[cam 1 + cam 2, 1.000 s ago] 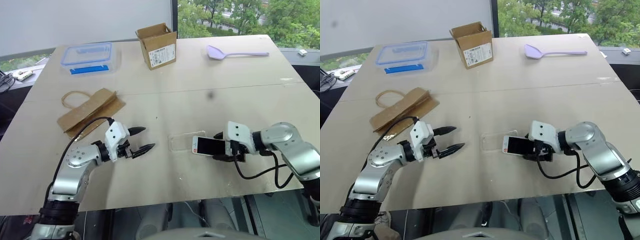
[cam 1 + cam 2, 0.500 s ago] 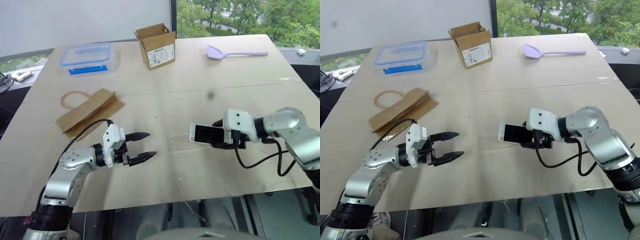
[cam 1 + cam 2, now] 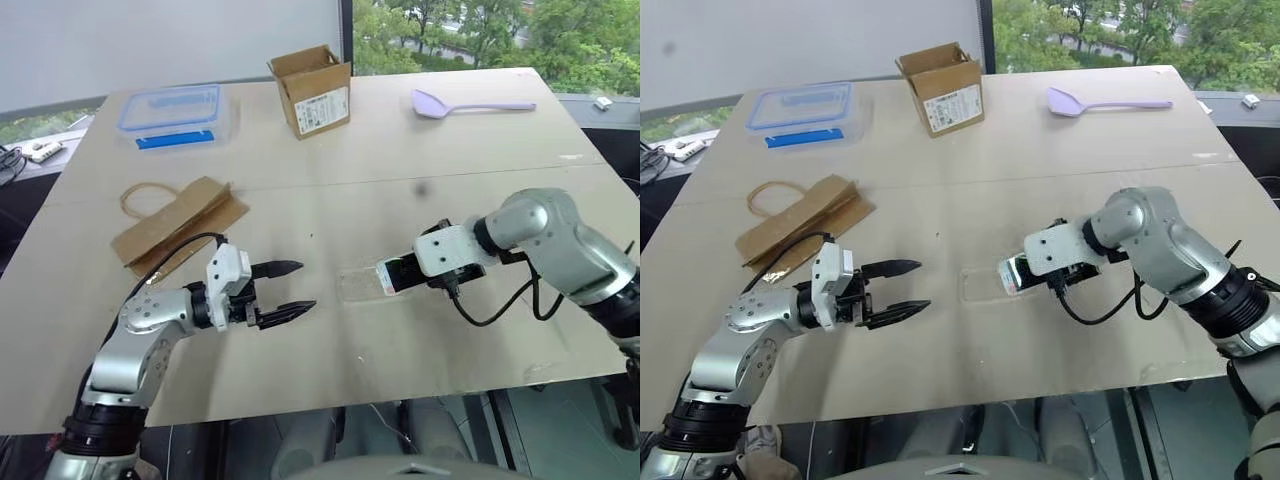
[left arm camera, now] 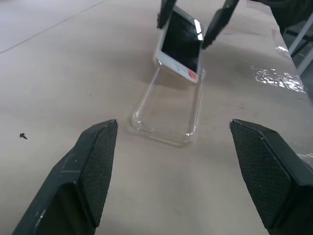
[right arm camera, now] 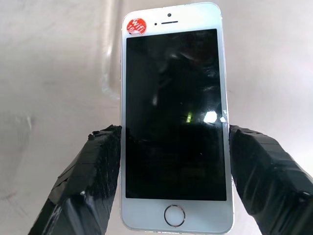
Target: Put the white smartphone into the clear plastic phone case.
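On tan table (image 3: 400, 150), window behind

Head pair: two eyes set side by side, high over the near edge of the counter (image 3: 330, 190), facing forward and down; both take in the whole top to its far edge and the window beyond.
Left wrist view: low above the counter, looking along the left gripper (image 4: 171, 161) toward the right gripper; near the clear plastic phone case (image 4: 168, 110).
Right wrist view: very near, looking steeply down along the right gripper (image 5: 171, 171) at the white smartphone (image 5: 173, 117) and the counter under it.
Shared: phone and case show in the head pair and the left wrist view; the phone in all.
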